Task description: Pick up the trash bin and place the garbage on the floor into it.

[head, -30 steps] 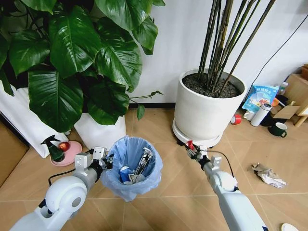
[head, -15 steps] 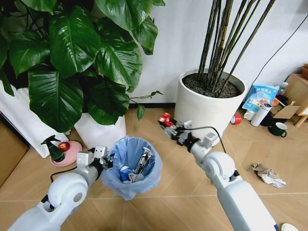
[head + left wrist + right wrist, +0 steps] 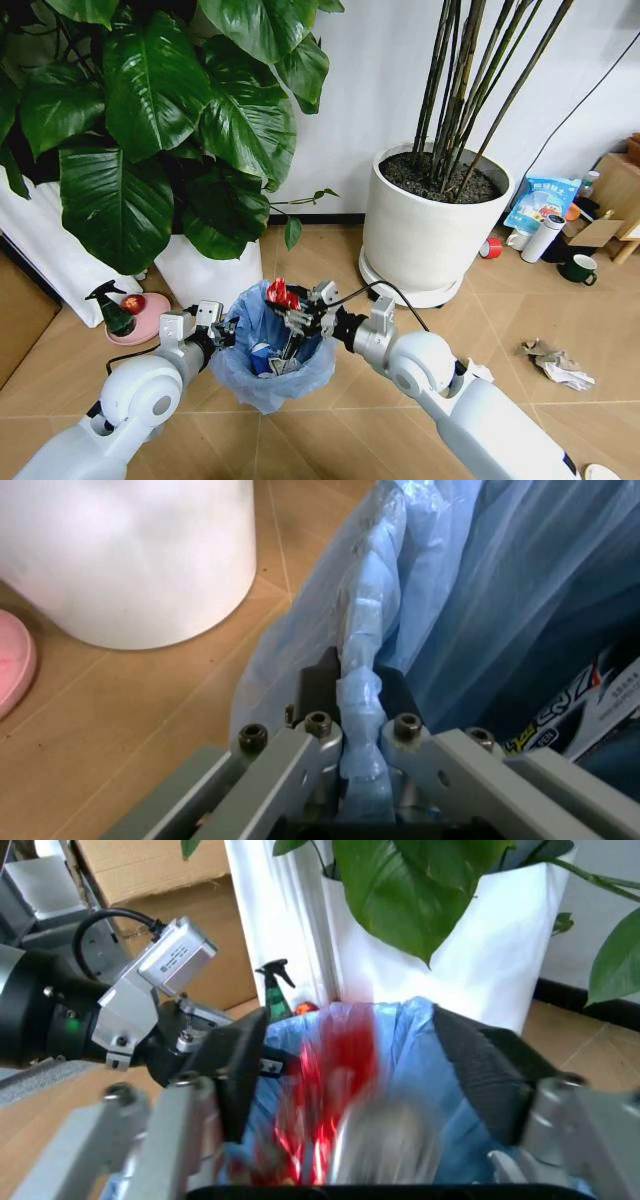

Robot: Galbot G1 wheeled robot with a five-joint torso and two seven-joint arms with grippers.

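The left gripper (image 3: pixel 222 331), nearest the robot at about eight o'clock in the head view, has its jaws clamped together on the rolled rim of the trash bin (image 3: pixel 272 345), pinching the crinkly light-blue liner, as the left wrist view shows plainly (image 3: pixel 362 727). The bin sits just left of centre, a small round tub whose thin translucent bag bunches in soft folds over the edge; wrappers and a dark tube-like piece (image 3: pixel 297 338) already lie inside.

The right gripper (image 3: pixel 290 305) reaches in from four o'clock and hangs over the bin's mouth, its jaws spread apart in the right wrist view, with a red-white bit of garbage (image 3: pixel 280 294) blurred between them, apparently falling free. The step in hand looks like the drop. To do it well, the piece should be let go well inside the rim, not over the edge the left jaws hold, since light foil can catch on the slack plastic; the bin should be kept level meanwhile.

Farther out at three o'clock, crumpled white paper (image 3: pixel 558 364) lies on the smooth tan tile floor (image 3: pixel 370 400), seemingly left to collect. Beyond, at one o'clock, stands a glossy white plant pot (image 3: pixel 430 235).
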